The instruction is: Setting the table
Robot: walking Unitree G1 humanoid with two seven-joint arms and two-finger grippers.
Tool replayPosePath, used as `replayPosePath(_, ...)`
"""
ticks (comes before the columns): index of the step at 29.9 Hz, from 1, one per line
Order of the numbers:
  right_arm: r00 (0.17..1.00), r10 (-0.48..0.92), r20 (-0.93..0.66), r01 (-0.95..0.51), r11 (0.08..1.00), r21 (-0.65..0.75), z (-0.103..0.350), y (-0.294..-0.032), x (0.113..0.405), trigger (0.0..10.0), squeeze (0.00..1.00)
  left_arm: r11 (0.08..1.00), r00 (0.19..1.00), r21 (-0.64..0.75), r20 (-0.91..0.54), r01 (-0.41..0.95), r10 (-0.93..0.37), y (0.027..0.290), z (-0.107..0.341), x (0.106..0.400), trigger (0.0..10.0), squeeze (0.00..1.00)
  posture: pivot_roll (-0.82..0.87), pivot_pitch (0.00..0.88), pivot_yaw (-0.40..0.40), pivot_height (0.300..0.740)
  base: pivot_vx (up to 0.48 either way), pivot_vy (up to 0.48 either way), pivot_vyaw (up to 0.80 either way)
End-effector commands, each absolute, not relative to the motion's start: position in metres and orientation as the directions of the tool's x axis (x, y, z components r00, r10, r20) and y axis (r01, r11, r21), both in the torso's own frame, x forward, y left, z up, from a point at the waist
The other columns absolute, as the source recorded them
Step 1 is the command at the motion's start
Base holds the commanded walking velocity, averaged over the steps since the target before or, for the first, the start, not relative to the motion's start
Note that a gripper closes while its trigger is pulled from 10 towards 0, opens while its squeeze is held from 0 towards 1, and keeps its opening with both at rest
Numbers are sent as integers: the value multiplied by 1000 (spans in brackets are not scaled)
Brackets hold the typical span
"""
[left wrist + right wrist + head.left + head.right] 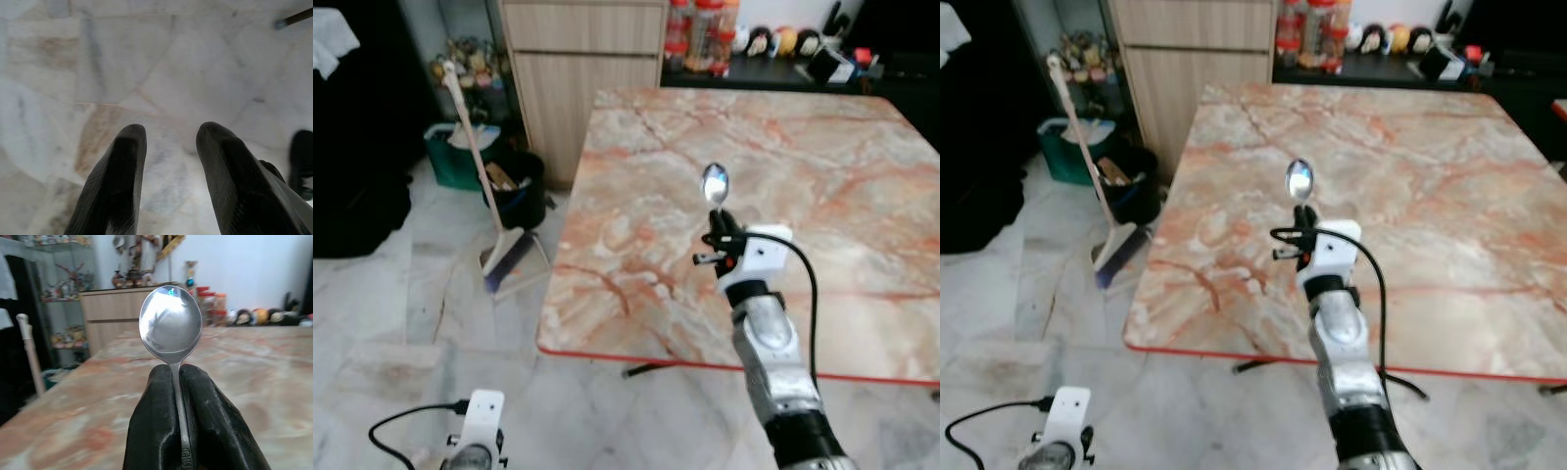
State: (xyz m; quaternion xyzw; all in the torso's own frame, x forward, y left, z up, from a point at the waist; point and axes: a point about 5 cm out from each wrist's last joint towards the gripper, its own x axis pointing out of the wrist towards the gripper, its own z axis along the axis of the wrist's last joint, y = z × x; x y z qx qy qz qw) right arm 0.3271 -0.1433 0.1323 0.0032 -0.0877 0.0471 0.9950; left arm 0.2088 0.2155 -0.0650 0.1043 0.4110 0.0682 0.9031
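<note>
Right gripper [719, 233] pinches the spoon [715, 185] upright over the marble table [862, 166]; tilt it flat, lower, then release. Left gripper [168, 161] hangs idle, fingers spread.

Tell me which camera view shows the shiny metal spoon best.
The right wrist view: the shiny metal spoon is large and sharp, its handle clamped in the right pincer. In both eye views it is only a small bowl above the marble table. The left wrist view faces the floor.

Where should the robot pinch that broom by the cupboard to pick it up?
Probably on the broom handle, around its middle. The thin pale stick stands by the black bin with its bristles on the floor, so an open pincer coming from the open floor side, away from the cupboard, could close across it.
</note>
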Motion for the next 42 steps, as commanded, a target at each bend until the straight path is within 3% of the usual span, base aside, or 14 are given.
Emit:
replayPosePath(1,974,112,199,-115,993,4,138,-134,330,10000,0,966,634,255,-740,-42,223,220,-68,202,10000,0,29,101,-42,740,0,-409,0)
replayPosePath(28,963,121,241,-119,993,-21,141,-129,325,10000,0,964,637,267,-739,-18,217,221,-68,202,10000,0,27,78,-28,740,0,-408,0)
replayPosePath(42,963,73,258,-68,997,-27,142,-141,321,10000,0,965,631,262,-744,-23,217,222,-69,200,10000,0,13,110,-27,740,0,-407,0)
